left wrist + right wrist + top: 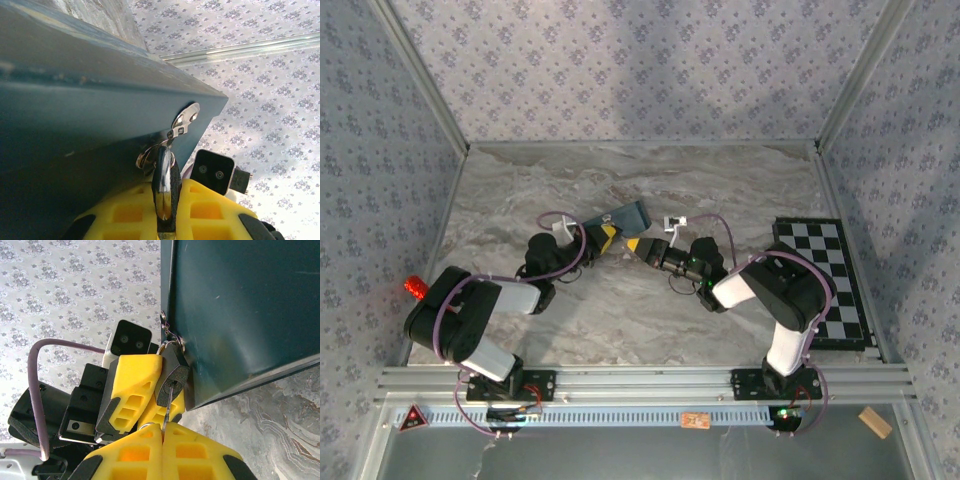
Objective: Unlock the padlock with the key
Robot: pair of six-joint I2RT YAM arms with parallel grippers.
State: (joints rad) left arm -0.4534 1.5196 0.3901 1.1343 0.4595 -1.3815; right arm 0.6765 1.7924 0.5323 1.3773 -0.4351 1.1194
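Observation:
The small black padlock [172,380] hangs by its shiny shackle from the hasp [186,119] of the dark blue box [240,315]. My left gripper [167,187] is shut on the padlock [166,192], with a yellow finger on each side of it. Its fingers [134,382] also appear in the right wrist view. My right gripper [163,427] is shut on the key [167,415], whose thin blade runs up into the keyhole on the padlock's underside. Seen from above, the left gripper [609,235] and right gripper [638,246] meet tip to tip just in front of the box [627,214].
A black-and-white chequered mat [825,275] lies at the right of the marble table [720,190]. A red knob [415,288] sits at the left edge and a wooden block [873,421] lies below the front rail. Patterned walls enclose three sides.

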